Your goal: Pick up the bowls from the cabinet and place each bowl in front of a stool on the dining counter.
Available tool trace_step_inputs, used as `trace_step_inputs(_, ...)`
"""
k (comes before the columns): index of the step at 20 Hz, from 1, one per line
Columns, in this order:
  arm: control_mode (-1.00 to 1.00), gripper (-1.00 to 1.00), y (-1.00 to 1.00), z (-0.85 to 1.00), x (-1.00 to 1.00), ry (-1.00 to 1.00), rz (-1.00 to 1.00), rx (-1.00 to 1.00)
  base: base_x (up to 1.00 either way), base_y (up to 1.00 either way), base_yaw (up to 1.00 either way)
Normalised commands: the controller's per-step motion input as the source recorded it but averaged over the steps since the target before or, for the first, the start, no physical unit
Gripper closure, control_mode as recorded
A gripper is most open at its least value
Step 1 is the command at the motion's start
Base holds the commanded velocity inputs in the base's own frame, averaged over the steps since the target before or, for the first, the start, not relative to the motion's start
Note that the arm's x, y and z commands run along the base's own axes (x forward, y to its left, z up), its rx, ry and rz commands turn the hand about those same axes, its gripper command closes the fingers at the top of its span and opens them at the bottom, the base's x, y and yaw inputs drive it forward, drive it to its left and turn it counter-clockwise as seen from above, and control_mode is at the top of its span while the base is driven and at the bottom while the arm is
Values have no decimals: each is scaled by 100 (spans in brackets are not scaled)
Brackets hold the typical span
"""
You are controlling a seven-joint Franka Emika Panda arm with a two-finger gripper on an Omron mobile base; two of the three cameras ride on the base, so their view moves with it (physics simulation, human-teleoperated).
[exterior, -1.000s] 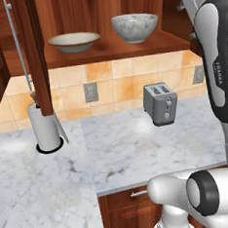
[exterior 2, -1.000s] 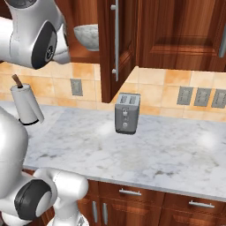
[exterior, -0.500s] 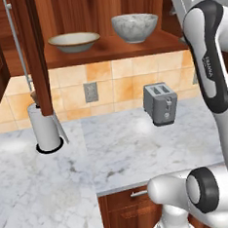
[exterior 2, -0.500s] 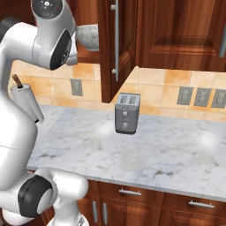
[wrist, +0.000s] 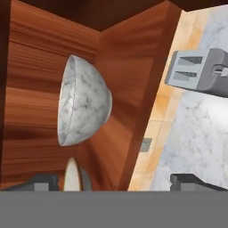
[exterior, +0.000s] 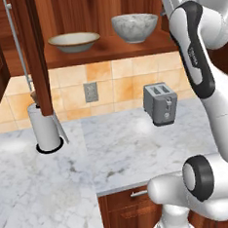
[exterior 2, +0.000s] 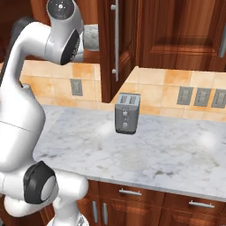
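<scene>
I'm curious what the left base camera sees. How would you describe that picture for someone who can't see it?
Two bowls sit side by side on an open wooden cabinet shelf: a shallow cream bowl left of a deep marbled bowl. A white robot arm reaches up at the right, its hand beside the marbled bowl. Below, a marble counter holds a grey toaster and a paper towel roll.

One mark only: small vertical lettering on the dark panel of the white arm's upper link (exterior: 194,50), seen in the left base view. Too small to read. No legible text, brand or number on the toaster (exterior: 160,103), wall outlets (exterior 2: 201,97) or cabinet (exterior 2: 176,31).
</scene>
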Motion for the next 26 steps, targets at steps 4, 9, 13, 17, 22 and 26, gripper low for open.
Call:
trace_step_inputs(4,-100,-100,0,0,49,6,0,0,0,0,0)
trace_step_inputs(9,-100,-100,0,0,46,6,0,0,0,0,0)
trace_step_inputs(13,-100,-100,0,0,47,6,0,0,0,0,0)
trace_step_inputs(17,-100,-100,0,0,47,4,0,0,0,0,0)
trace_step_inputs(22,-100,-100,0,0,45,3,0,0,0,0,0)
trace_step_inputs(26,-100,-100,0,0,46,5,0,0,0,0,0)
